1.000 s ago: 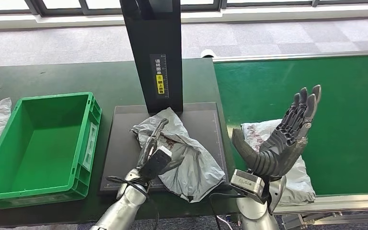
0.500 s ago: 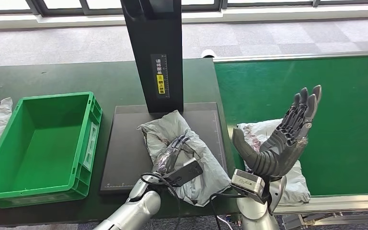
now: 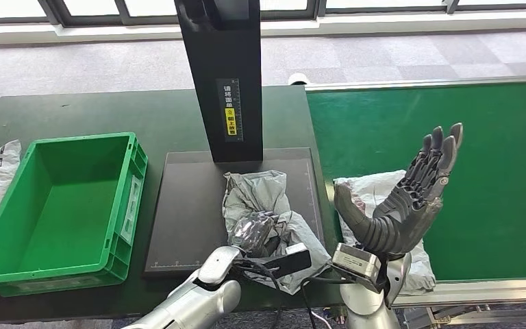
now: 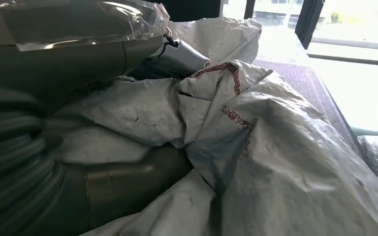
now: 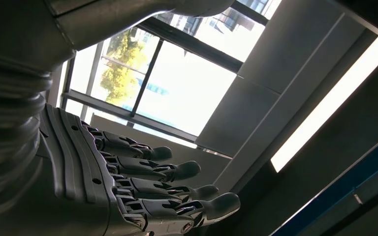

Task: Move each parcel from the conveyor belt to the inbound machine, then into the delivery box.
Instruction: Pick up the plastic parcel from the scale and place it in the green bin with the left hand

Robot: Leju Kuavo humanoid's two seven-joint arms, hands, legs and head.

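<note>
Gripping grey parcel (image 3: 268,218) on black scanner plate (image 3: 185,212), left hand (image 3: 255,233) bunched into crumpled wrap. Right hand (image 3: 401,205) raised, fingers spread, holding nothing, over white parcel (image 3: 370,188) on green belt (image 3: 486,171). Green box (image 3: 133,185) beside plate, nothing inside. Risk: loose plastic slipping from grasp mid-carry, or trailing wrap snagging box rim and dropping short.

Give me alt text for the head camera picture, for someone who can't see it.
The robot's left hand grips a crumpled grey parcel on the black scanner platform, with an empty green crate beside it. Its right hand is raised, fingers spread, over a second parcel on the green conveyor belt.
</note>
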